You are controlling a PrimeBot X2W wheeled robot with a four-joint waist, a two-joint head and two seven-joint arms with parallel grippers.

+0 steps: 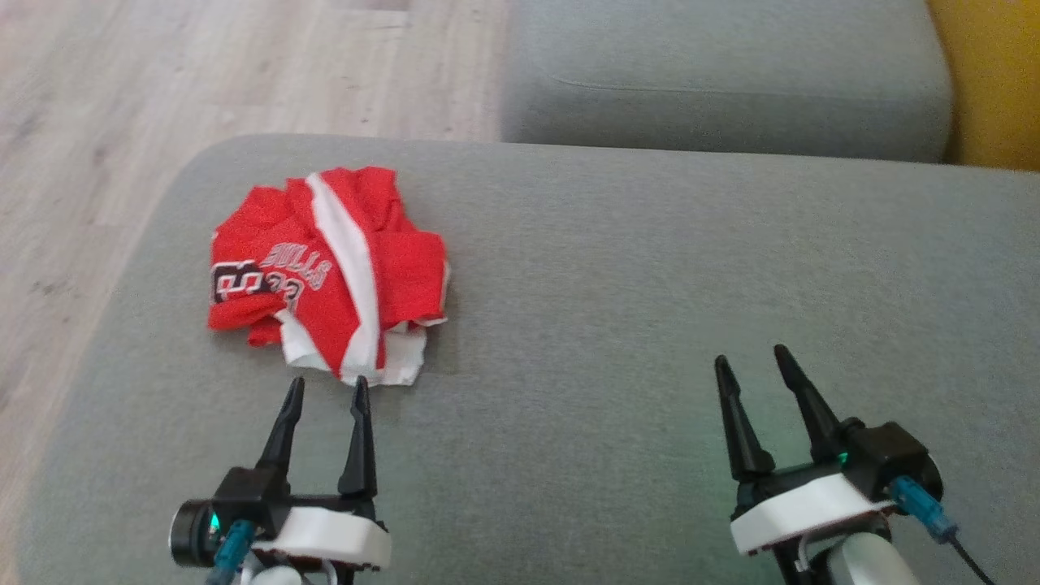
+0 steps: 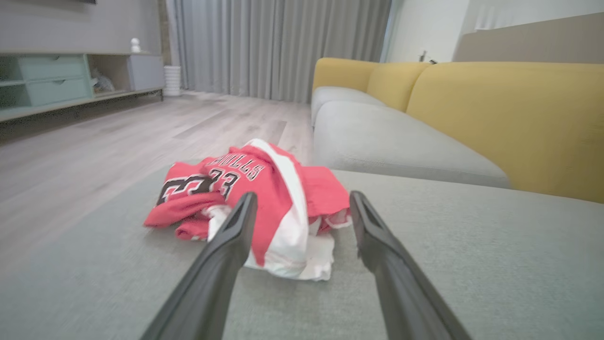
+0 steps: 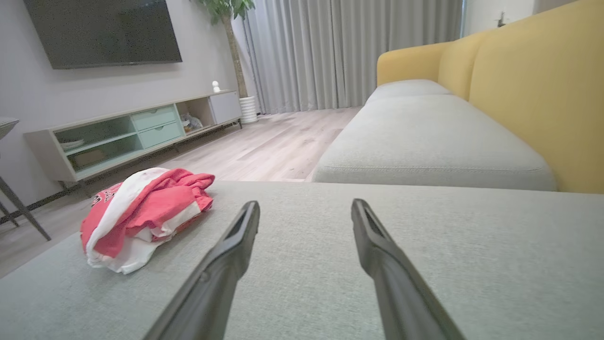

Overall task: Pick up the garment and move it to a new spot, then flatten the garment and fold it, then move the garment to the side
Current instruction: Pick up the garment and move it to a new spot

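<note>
The garment (image 1: 329, 272) is a red and white jersey with black lettering, crumpled in a heap on the left part of a grey sofa cushion (image 1: 650, 309). My left gripper (image 1: 327, 382) stands open just short of its near white hem, fingertips almost at the cloth, nothing between them. In the left wrist view the garment (image 2: 264, 203) lies right ahead of the open left gripper (image 2: 302, 200). My right gripper (image 1: 751, 357) is open over bare cushion far to the right. In the right wrist view the garment (image 3: 141, 212) sits at the left, away from the right gripper (image 3: 304, 208).
A second grey seat cushion (image 1: 723, 73) lies beyond, with the yellow sofa back (image 1: 991, 81) at the right. Wooden floor (image 1: 122, 97) drops off past the cushion's left and far edges. A TV cabinet (image 3: 132, 137) stands across the room.
</note>
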